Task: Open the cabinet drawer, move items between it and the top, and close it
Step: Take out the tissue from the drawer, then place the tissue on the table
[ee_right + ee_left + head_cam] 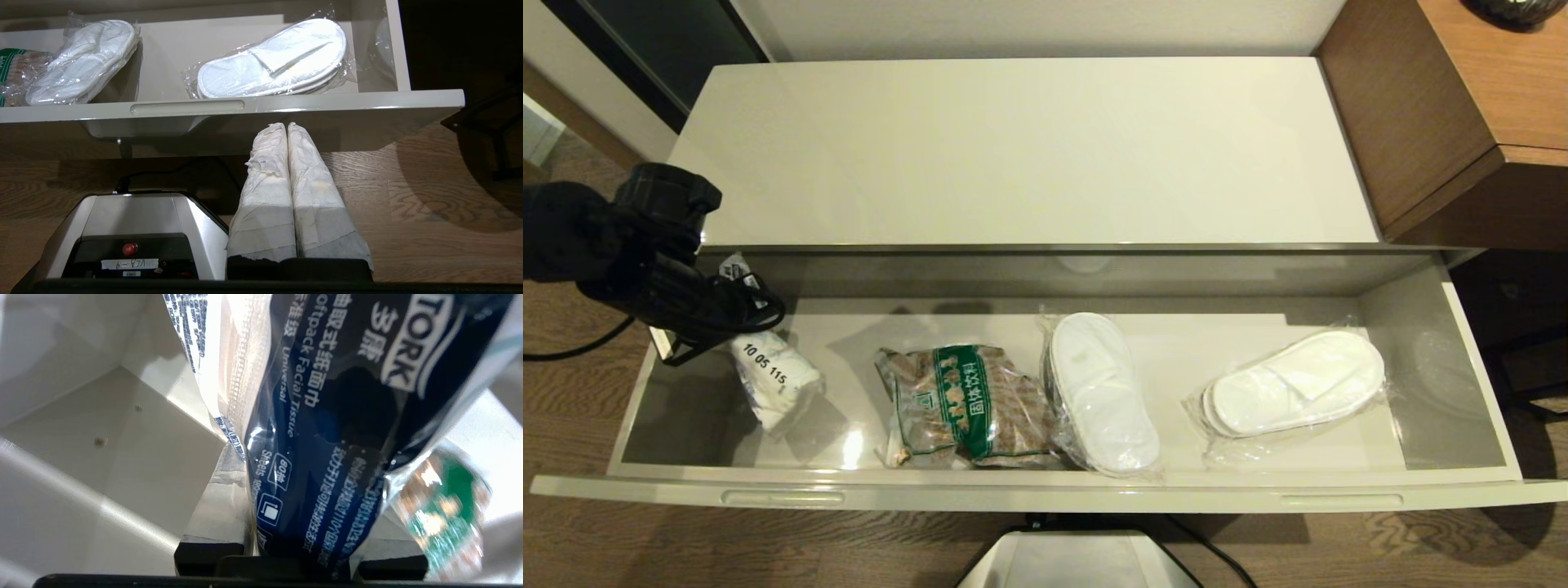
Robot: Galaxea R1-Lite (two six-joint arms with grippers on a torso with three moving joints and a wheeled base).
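Note:
The cabinet drawer (1045, 492) stands pulled fully out below the glossy cream top (1029, 147), which is bare. My left gripper (723, 322) is at the drawer's left end, shut on the upper end of the tissue pack (776, 380), which hangs tilted with "10 05 115" showing. In the left wrist view the pack's dark blue print (327, 457) fills the space between the fingers. Two film-sealed slipper pairs (1098, 392) (1294, 382) lie in the drawer's middle and right. My right gripper (288, 127) is parked below the drawer front (327, 104), shut and empty.
A brown packet with a green band (964, 404) lies between the tissue pack and the middle slippers. A brown wooden desk (1462, 98) adjoins the top on the right. My base (1078, 559) sits under the drawer front, on a wood floor.

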